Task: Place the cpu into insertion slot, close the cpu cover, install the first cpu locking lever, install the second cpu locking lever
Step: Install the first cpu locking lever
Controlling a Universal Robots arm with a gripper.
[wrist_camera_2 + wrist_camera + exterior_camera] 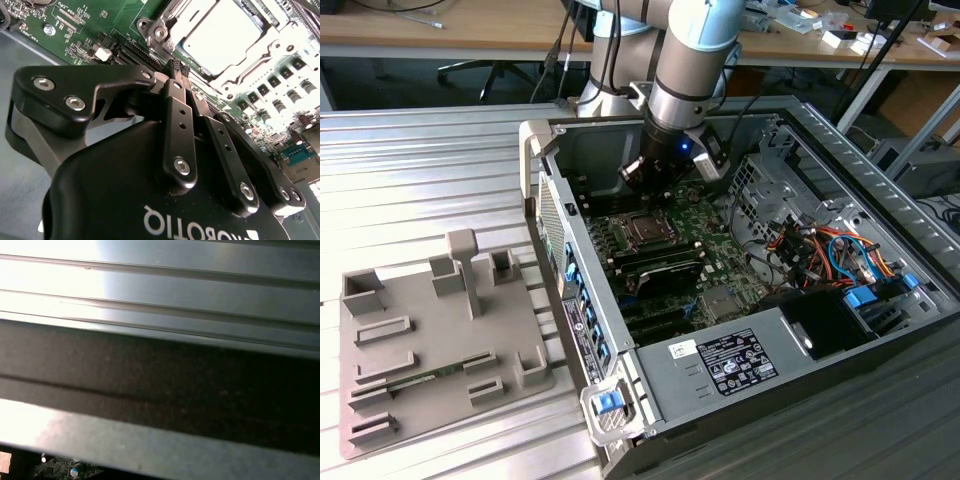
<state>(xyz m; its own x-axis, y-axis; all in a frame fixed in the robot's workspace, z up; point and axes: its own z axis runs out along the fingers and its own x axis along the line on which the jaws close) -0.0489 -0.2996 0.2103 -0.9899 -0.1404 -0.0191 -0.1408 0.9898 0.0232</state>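
White lettering (200, 227) runs across the black body of the tool (178, 67), upside down in the second wrist view. Beside the tool's tips, the green board (75, 30) carries fine white print, too small to read. Well apart from the tool, a black label (735, 362) with white print and symbols sits on a dark cover (830, 322), illegible.

Ribbed silver aluminium bench (430, 170) caught bright glare; a long wooden desk (450, 35) with cables and clutter ran behind it.
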